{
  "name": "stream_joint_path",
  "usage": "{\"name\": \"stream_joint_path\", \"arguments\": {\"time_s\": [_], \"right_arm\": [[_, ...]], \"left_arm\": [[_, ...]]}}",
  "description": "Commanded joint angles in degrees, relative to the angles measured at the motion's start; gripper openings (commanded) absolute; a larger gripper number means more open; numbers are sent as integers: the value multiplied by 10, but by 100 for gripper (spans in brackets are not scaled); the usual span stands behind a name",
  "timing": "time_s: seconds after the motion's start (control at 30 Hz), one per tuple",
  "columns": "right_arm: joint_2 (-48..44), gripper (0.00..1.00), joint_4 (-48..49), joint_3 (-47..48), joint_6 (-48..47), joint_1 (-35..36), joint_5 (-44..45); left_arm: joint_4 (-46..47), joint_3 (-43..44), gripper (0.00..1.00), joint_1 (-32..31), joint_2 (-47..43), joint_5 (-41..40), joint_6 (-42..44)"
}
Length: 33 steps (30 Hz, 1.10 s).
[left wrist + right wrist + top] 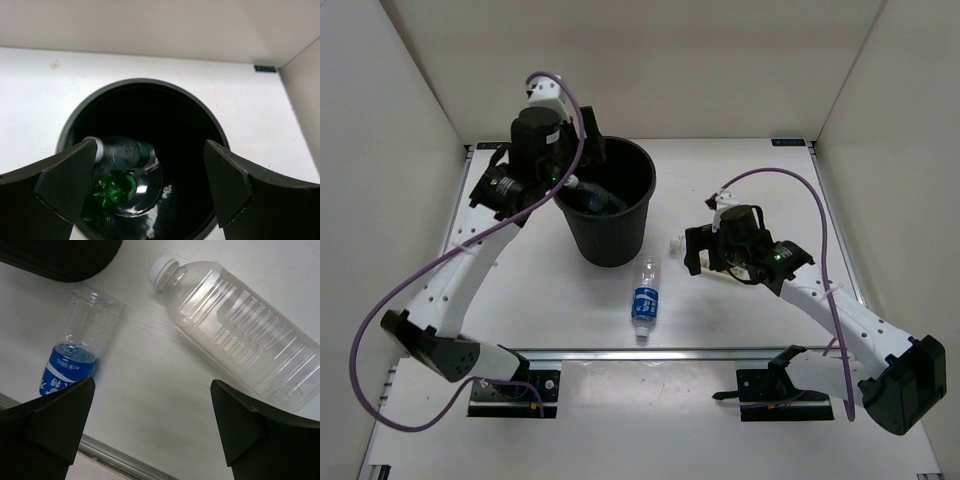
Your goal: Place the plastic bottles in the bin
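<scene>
White walls stand around a white table (740,330). On it, toward the back and a bit left, is the black bin (612,242) (567,186), round and much bigger than any bottle. The left arm reaches up over it, and the left gripper hangs above the bin's rim (145,82). Its fingers are spread wide apart and hold nothing. The right gripper (692,252) is low over the table on the right side. It is wide open too (152,412) and has nothing in it. Just past its fingers lies the big clear bottle (240,335) with a white cap, flat on its side on the table. The blue-label bottle (645,297) lies on the table too, just in front of the bin, close to the big one (75,355). Down inside the bin are two more bottles, touching each other. One is the green bottle (115,190). The other is a see-through bottle (122,152), and the band on it looks green, but it is dark in there and hard to be sure.
</scene>
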Motion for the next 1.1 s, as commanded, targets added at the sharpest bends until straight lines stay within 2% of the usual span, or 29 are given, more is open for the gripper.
{"name": "stream_joint_path", "arguments": {"time_s": [0.0,0.03,0.23,0.37,0.47,0.67,0.8,0.97,1.07], "right_arm": [[6,99,16,27,-51,3,41],[8,99,16,38,-98,-10,39],[51,99,30,34,-321,-166,-150],[108,99,32,47,-393,-203,-227],[132,99,60,44,-404,-222,-291],[209,99,19,73,-494,-236,-324],[263,99,-20,92,-545,-216,-297],[289,99,5,85,-540,-198,-275],[284,90,32,59,-519,-190,-263]], "left_arm": [[4,0,99,18,-66,10,-6],[-2,-3,99,21,-83,24,-8],[-64,-48,98,34,-157,26,-21],[-71,-103,99,64,-209,26,-35],[-87,-86,98,78,-205,22,-28],[-84,-78,99,75,-200,19,-20],[-88,-75,99,84,-191,13,-17],[-91,-76,99,82,-188,12,-20],[-103,-92,98,95,-204,-2,-31]]}}
